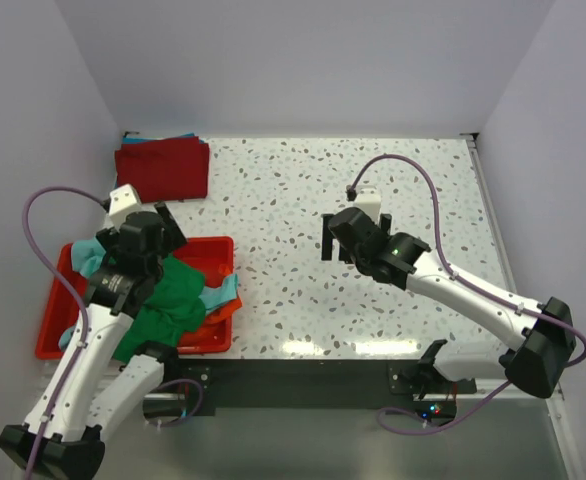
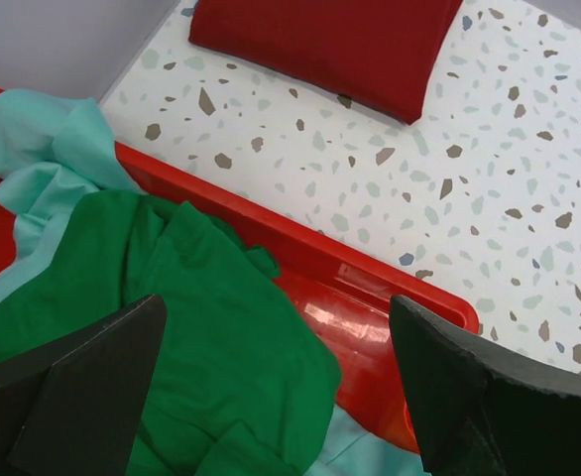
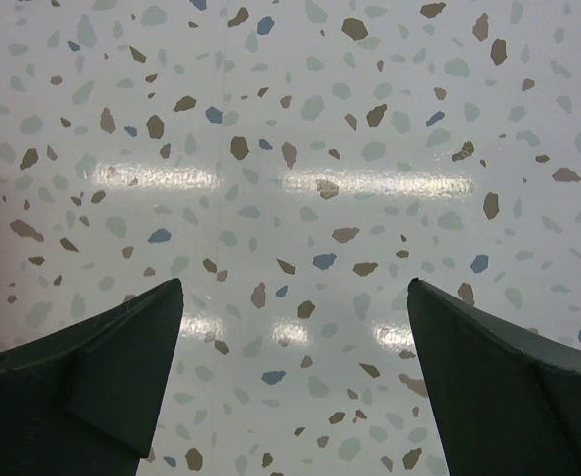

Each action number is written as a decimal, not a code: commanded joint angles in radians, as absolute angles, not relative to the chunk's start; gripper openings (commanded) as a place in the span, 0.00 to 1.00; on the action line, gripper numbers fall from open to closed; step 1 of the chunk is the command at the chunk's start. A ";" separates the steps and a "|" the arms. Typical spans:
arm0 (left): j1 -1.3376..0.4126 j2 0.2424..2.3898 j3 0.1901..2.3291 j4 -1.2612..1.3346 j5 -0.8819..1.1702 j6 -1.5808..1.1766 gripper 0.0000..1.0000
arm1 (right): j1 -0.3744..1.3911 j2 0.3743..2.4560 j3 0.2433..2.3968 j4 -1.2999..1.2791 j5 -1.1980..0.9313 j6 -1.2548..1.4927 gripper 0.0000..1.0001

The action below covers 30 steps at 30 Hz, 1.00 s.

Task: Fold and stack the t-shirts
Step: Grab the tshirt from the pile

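A folded dark red t-shirt (image 1: 163,168) lies at the far left of the table, with a teal edge showing under it; it also shows in the left wrist view (image 2: 320,45). A crumpled bright green t-shirt (image 1: 168,300) lies in the red bin (image 1: 213,250), with a teal t-shirt (image 1: 223,293) and an orange one (image 1: 213,322) beside it. In the left wrist view the green shirt (image 2: 201,327) and the teal shirt (image 2: 43,149) fill the bin (image 2: 370,288). My left gripper (image 2: 276,327) is open above the green shirt. My right gripper (image 3: 290,327) is open and empty over bare table.
The terrazzo table (image 1: 373,200) stretches between white walls at the back and sides. The bin stands at the near left by the left arm. The right arm (image 1: 473,290) reaches in from the near right.
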<state>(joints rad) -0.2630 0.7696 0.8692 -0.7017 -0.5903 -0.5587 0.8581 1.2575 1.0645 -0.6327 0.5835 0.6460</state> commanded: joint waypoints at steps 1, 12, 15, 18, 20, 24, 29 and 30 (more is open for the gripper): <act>-0.264 0.817 0.939 -0.727 -0.663 -0.514 1.00 | 0.861 1.262 1.068 -0.629 0.617 0.650 0.99; -0.223 0.847 0.937 -0.698 -0.790 -0.468 1.00 | 0.859 1.292 1.094 -0.630 0.615 0.647 0.99; 0.046 0.911 0.953 -0.681 -0.692 -0.388 1.00 | 0.859 1.289 1.088 -0.624 0.606 0.644 0.99; 0.237 0.965 0.953 -0.670 -0.540 -0.342 1.00 | 0.854 1.292 1.074 -0.617 0.591 0.641 0.99; 0.305 0.995 0.960 -0.672 -0.595 -0.354 1.00 | 0.851 1.296 1.081 -0.621 0.588 0.643 0.99; 0.373 1.041 0.921 -0.593 -0.650 -0.373 1.00 | 0.851 1.290 1.078 -0.614 0.568 0.647 0.99; 0.474 1.155 0.913 -0.514 -0.609 -0.419 1.00 | 0.851 1.298 1.083 -0.624 0.542 0.650 0.99; 0.477 1.166 0.914 -0.485 -0.604 -0.420 1.00 | 0.851 1.296 1.086 -0.624 0.535 0.650 0.99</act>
